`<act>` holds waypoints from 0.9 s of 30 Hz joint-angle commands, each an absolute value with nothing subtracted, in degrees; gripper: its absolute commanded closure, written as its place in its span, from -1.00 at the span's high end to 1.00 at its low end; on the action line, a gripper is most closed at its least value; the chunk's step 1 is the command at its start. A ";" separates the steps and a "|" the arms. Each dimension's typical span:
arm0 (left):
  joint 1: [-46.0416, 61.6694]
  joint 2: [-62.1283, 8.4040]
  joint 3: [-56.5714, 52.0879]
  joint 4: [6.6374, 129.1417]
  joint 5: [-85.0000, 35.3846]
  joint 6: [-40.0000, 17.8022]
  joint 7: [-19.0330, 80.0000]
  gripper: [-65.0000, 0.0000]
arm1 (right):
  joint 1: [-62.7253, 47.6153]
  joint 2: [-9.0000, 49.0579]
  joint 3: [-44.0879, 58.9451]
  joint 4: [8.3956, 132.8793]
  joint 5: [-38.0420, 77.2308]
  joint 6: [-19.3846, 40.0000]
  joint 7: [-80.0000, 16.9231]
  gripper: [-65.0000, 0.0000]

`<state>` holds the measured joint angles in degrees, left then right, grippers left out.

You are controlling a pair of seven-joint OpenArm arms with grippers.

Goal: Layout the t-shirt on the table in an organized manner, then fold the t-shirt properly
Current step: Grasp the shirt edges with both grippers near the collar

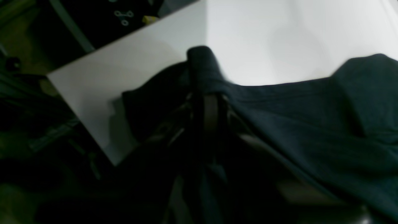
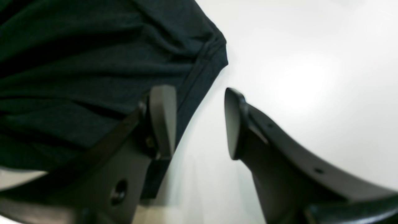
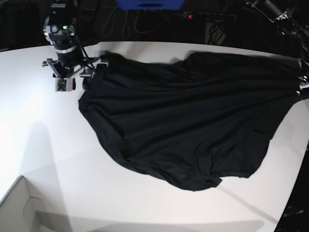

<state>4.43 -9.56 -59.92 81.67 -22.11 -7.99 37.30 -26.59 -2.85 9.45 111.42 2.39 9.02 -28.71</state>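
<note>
The black t-shirt lies spread and wrinkled across the white table. At the table's right edge my left gripper holds a corner of it. The left wrist view shows this gripper shut on the t-shirt, with a fold of cloth sticking up past the fingertips. My right gripper stands at the shirt's far left corner. In the right wrist view it is open. One finger lies over the t-shirt's hem, the other finger over bare table.
A pale box corner sits at the front left. Cables and a power strip lie beyond the table's far edge. In the left wrist view the table ends at a corner close to the gripper, with dark floor beyond.
</note>
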 commanded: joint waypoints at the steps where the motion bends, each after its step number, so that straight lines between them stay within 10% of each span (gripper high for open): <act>1: 4.18 -10.59 -60.18 81.45 -22.46 -8.13 36.18 -1.00 | -27.21 -2.77 9.45 112.57 2.95 9.01 -27.30 -0.21; 7: 4.26 -10.59 -60.09 78.29 -22.46 -8.13 36.79 -0.98 | -27.74 -2.77 7.43 112.75 2.95 9.01 -27.30 -0.19; 17: 6.20 -10.59 -60.09 84.62 -25.19 -8.13 36.79 -0.12 | -27.38 -2.86 7.34 112.57 2.95 9.01 -27.30 0.37; 27: -1.45 -10.86 -54.02 86.81 -27.74 -7.96 36.62 -0.11 | -24.66 -6.37 5.85 111.16 2.95 8.92 -38.11 0.36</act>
